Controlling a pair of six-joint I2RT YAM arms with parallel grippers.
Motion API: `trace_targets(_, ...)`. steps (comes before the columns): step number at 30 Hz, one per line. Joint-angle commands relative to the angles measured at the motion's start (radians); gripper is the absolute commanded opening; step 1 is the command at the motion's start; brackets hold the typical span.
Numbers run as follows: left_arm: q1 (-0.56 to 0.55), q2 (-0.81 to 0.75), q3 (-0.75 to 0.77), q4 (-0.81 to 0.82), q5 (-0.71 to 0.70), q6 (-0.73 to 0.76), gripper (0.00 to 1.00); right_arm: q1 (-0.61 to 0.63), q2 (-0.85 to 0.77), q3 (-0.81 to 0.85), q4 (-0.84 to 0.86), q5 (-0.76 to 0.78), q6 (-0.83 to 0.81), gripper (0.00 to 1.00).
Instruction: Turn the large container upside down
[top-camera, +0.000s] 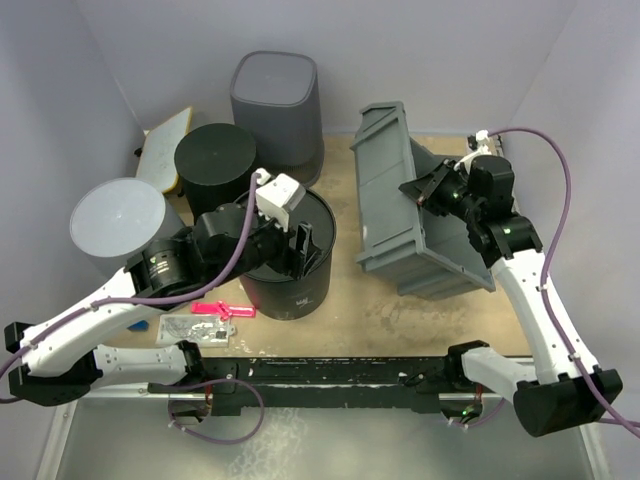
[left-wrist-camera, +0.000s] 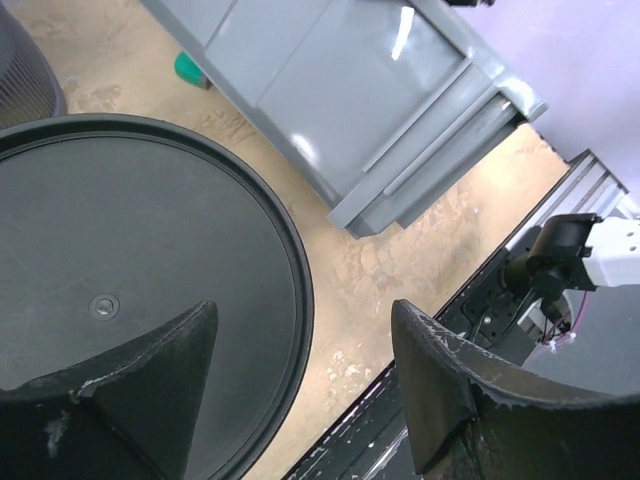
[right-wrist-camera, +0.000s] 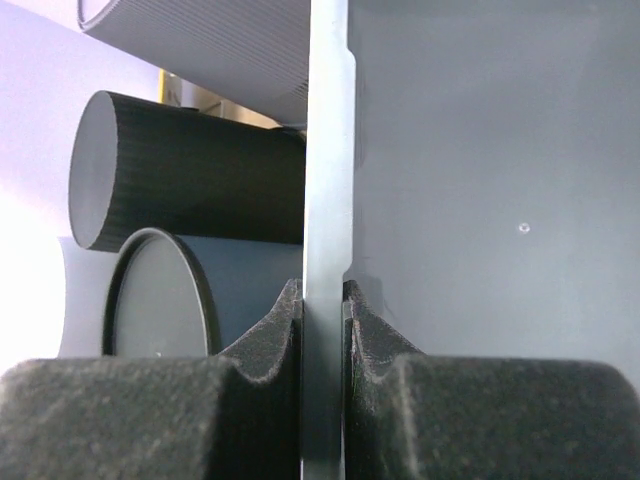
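My left gripper (left-wrist-camera: 300, 345) hangs spread wide above the black round bin (left-wrist-camera: 120, 240), seemingly clear of it. To its right the large grey container (top-camera: 385, 200) stands tipped on its side, its wall edge pinched tight in my right gripper (right-wrist-camera: 323, 300).

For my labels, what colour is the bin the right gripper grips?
The bin is grey; the top external view shows it best.

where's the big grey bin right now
Top view: the grey bin sits tipped on the right of the table, rim pinched by the right hand, black tub to its left.
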Motion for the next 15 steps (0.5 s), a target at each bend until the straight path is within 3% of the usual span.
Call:
trace_targets(1, 0.004, -0.037, 0.001, 0.067, -0.018, -0.024, 0.67, -0.002, -0.022, -0.029, 0.367, -0.109, 0.113, 0.0)
trace_targets(15, 0.003, -0.049, -0.014, 0.075, -0.008, -0.026, 0.67, -0.013, 0.048, -0.059, 0.669, -0.22, 0.318, 0.0)
